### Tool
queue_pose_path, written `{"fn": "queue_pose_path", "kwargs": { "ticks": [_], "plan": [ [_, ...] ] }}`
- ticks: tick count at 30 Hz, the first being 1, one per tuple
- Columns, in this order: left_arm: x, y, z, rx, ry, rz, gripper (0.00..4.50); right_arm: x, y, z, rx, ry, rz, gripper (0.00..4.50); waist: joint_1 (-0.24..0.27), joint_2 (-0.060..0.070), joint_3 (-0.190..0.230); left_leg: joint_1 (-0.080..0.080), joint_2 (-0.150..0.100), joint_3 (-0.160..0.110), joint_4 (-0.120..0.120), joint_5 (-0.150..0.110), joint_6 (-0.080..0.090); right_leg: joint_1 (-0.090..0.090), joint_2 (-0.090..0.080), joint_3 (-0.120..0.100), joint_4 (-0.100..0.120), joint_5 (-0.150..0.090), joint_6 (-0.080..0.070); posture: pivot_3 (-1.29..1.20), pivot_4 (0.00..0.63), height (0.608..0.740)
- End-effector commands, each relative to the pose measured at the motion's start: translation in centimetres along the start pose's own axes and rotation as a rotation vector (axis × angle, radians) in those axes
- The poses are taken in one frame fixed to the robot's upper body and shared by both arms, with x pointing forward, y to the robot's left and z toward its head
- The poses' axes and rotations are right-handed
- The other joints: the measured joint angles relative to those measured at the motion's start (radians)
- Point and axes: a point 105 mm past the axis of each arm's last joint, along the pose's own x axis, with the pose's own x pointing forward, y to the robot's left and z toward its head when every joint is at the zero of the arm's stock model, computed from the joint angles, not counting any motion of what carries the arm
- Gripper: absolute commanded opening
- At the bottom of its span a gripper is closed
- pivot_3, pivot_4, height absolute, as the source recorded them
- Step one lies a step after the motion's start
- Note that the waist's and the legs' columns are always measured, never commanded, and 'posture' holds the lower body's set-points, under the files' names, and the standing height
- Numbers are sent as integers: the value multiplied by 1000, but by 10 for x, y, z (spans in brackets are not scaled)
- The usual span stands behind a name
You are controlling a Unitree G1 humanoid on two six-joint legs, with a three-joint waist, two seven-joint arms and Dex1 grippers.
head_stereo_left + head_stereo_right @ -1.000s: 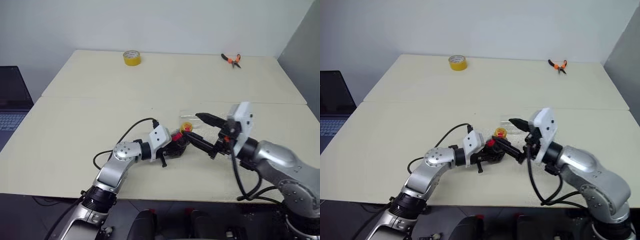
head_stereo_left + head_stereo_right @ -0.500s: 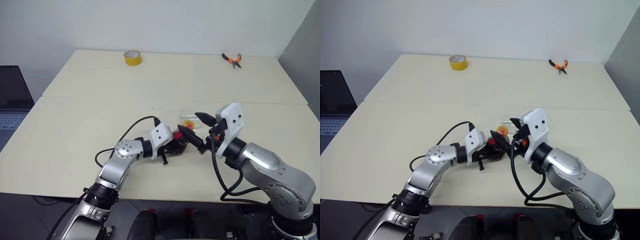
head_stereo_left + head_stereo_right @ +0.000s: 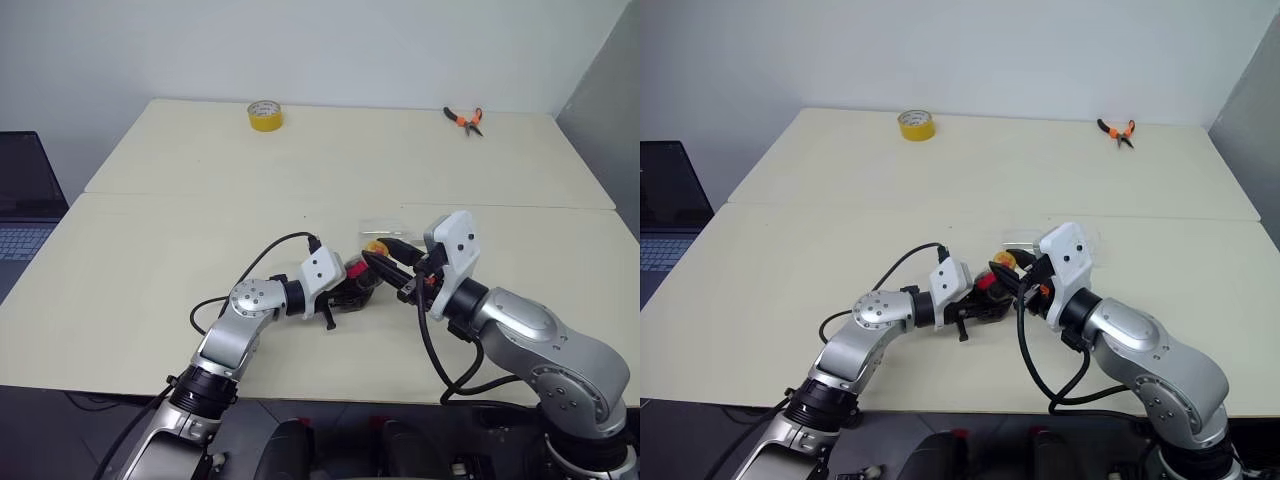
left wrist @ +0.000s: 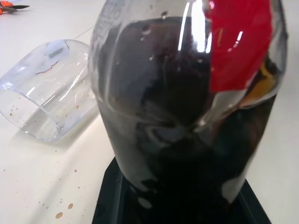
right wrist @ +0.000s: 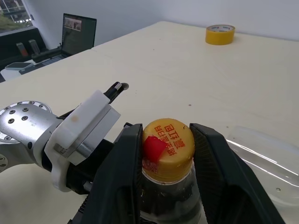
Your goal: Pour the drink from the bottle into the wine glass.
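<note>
The right tool (image 5: 167,154) has its two black fingers (image 5: 122,161) pressed against opposite sides of the yellow cap (image 5: 167,141), clamped on it, with the cap's top facing the wrist camera and a flap of the red label (image 5: 153,148) showing on its edge. Directly below that cap is the bottle (image 4: 187,107), which the left tool (image 3: 345,295) holds closed around its lower body from the robot's left side; in the left wrist view the clear ribbed wall sits right up against the black fingers (image 4: 112,196), and the drink (image 4: 163,121) inside shows as a dark, nearly black mass behind the red label. The two tools meet at the bottle, the left one low on it and the right one at its top. Just beyond the bottle, on the far side from the left tool, the wine glass (image 4: 46,88) lies on its side on the table (image 3: 180,240), its open rim turned towards the left wrist camera; whether it touches the bottle cannot be told. A few small drops speckle the table beside it. Well beyond both tools, near the far edge of the table, a yellow tape roll (image 3: 264,116) sits towards the left and a pair of orange-handled pliers (image 3: 464,119) towards the right.
</note>
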Motion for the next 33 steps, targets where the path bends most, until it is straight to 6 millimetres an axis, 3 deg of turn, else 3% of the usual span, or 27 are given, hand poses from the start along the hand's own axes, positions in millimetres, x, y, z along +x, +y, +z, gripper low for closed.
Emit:
{"fn": "queue_pose_path", "kwargs": {
  "ticks": [1, 5, 8, 16, 20, 29, 33],
  "plan": [
    [1, 2, 13, 47, -40, 0, 769, -2, -2, 2, -25, -10, -7, 1222, 0, 0, 0, 0, 0, 0, 0, 0, 0, 0, 0, 0, 0, 0, 0, 0, 150, 740],
    [0, 1, 14, 43, -44, -3, 769, -6, -8, 2, -69, -5, 30, 1222, 0, 0, 0, 0, 0, 0, 0, 0, 0, 0, 0, 0, 0, 0, 0, 0, 150, 740],
    [0, -2, 16, 35, -55, -20, 759, -12, -19, -3, -187, 44, 187, 1222, 1, 0, 0, 0, -1, 0, 0, 0, 0, 1, 0, 0, -1, 0, 0, 0, 150, 740],
    [1, -6, 19, 37, -66, -51, 752, -12, -61, -18, -400, 235, 446, 1222, 1, 0, 0, 1, 0, 0, 0, 0, 1, 2, 1, -1, -3, 0, 0, 0, 150, 740],
    [3, -7, 20, 35, -74, -48, 746, -10, -73, -14, -372, 240, 476, 1222, 1, 0, 0, 1, 0, 0, 0, 0, 1, 3, 1, -1, -3, 1, 0, 0, 150, 740],
    [5, -8, 20, 19, -84, -39, 739, -38, -45, -9, -318, 205, 453, 4331, 5, 2, 1, -1, 0, 0, 1, 0, 1, 1, -1, -1, -5, 1, 1, 0, 150, 740],
    [8, -5, 19, 17, -86, -31, 739, -51, -21, 10, -217, 47, 315, 4500, 7, 2, 1, -3, 1, -2, 0, 0, 1, 1, 0, -3, -5, 1, 1, 0, 150, 740]
  ]
}}
